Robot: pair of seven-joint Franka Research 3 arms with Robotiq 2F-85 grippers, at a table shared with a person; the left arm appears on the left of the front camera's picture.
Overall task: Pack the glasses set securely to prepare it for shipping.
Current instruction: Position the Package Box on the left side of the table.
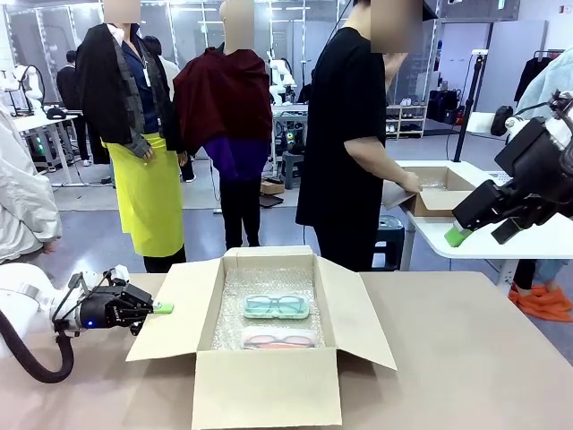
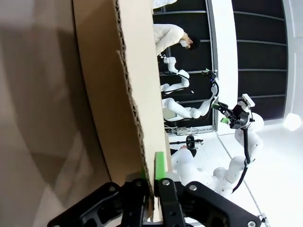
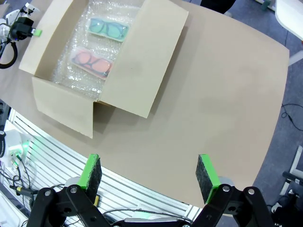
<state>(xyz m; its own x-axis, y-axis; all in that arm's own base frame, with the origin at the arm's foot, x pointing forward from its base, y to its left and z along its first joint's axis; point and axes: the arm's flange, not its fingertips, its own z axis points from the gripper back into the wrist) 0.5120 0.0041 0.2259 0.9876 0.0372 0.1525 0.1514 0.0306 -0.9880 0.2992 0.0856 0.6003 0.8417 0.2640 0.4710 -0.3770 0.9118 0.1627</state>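
Pinching the left flap [image 1: 179,324] of the big brown cardboard box [image 1: 267,390], the left gripper [image 1: 162,309] has its two fingers squeezed on the flap's outer edge. Inside the box, on the bubble wrap [image 1: 269,279], lie two small flat clear plastic cases side by side: the mint-green glasses case [image 1: 277,307] at the far side and the pink glasses case [image 1: 278,339] nearer the robot. The right gripper [image 1: 457,235] hangs high above the tan table [image 1: 466,358], off to the right, its fingers spread wide and holding nothing.
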